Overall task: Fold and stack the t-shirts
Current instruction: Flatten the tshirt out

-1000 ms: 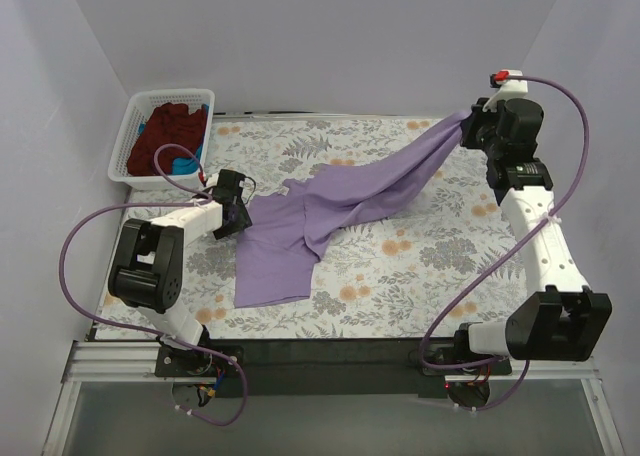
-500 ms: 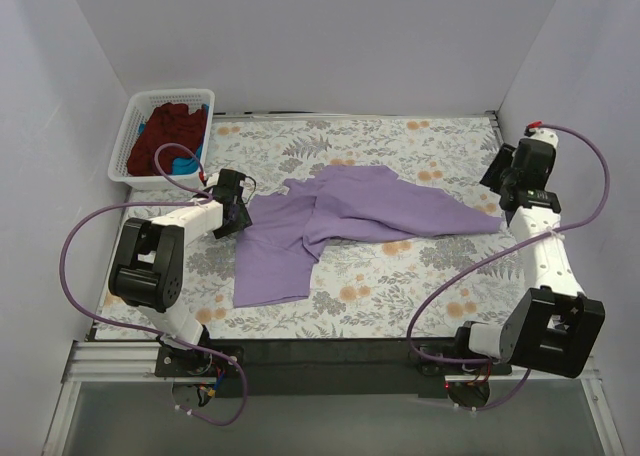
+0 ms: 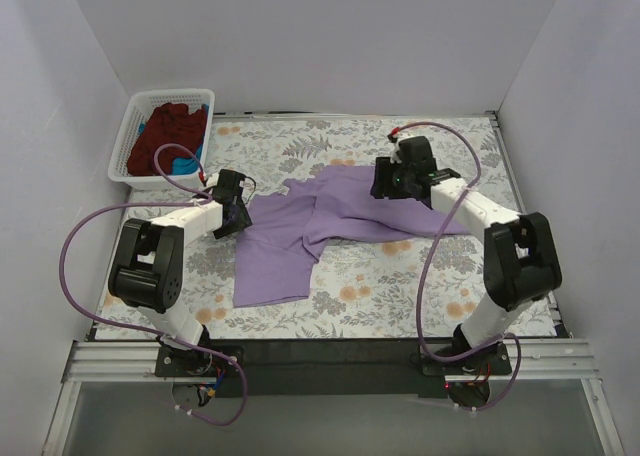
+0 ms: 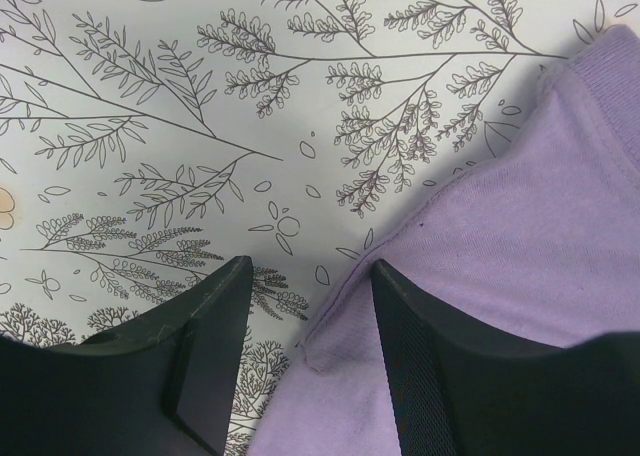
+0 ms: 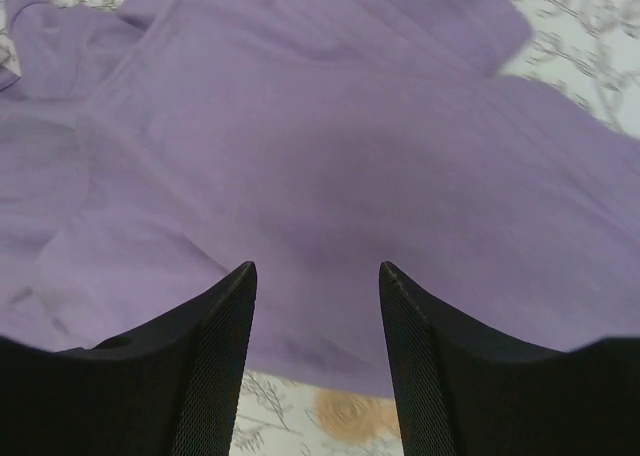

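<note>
A light lavender t-shirt (image 3: 330,216) lies crumpled and spread across the middle of the flower-print table (image 3: 440,266). My left gripper (image 3: 240,216) sits low at its left edge. In the left wrist view that gripper (image 4: 310,266) is open, and a hem corner of the t-shirt (image 4: 520,226) lies between the fingers, ungripped. My right gripper (image 3: 386,182) hovers over the shirt's right half. In the right wrist view it (image 5: 317,266) is open, with the t-shirt (image 5: 330,146) below it and nothing held. More t-shirts, maroon (image 3: 165,141) and blue (image 3: 186,163), sit in the basket.
A white lattice basket (image 3: 136,136) stands at the back left corner of the table. White walls close in the back and both sides. The right forearm (image 3: 470,204) stretches low over the shirt's right end.
My right gripper opened and let go of the lavender t-shirt, which dropped flat onto the table. The right arm swung from the far right corner leftward over the shirt. The left arm stayed still.
</note>
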